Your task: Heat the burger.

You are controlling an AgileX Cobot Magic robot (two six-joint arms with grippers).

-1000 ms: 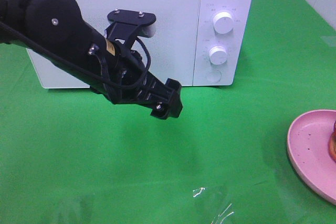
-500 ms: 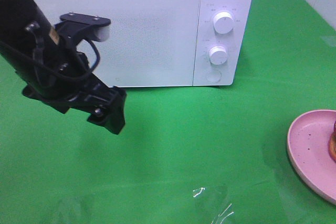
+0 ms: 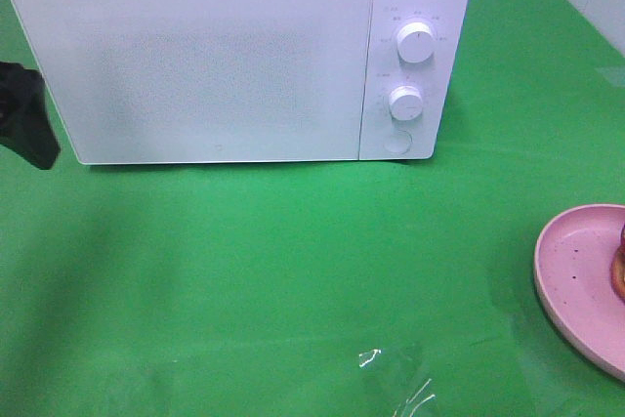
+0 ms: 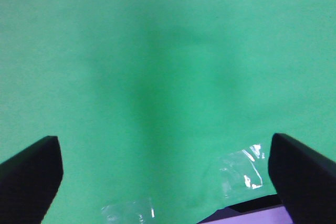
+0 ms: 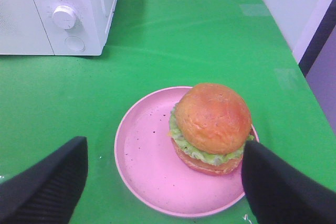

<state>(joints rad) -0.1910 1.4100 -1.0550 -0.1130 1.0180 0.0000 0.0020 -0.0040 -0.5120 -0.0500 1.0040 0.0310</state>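
Observation:
The burger, with a golden-brown bun, green lettuce and a red layer, sits on a pink speckled plate. My right gripper hangs open above the plate's near side, its dark fingers spread to either side and touching nothing. From the high view only a sliver of the burger shows at the right edge, on the plate. Over bare green cloth my left gripper stands wide open and empty. A black part of the left arm shows at the left edge.
A white microwave stands at the back with its door shut and two knobs on its right panel; it also shows as the microwave beyond the plate. Clear tape patches lie on the green cloth near the front.
My left arm has swung back to the left from in front of the microwave door and is now almost out of the high view. Microwave and plate have not moved.

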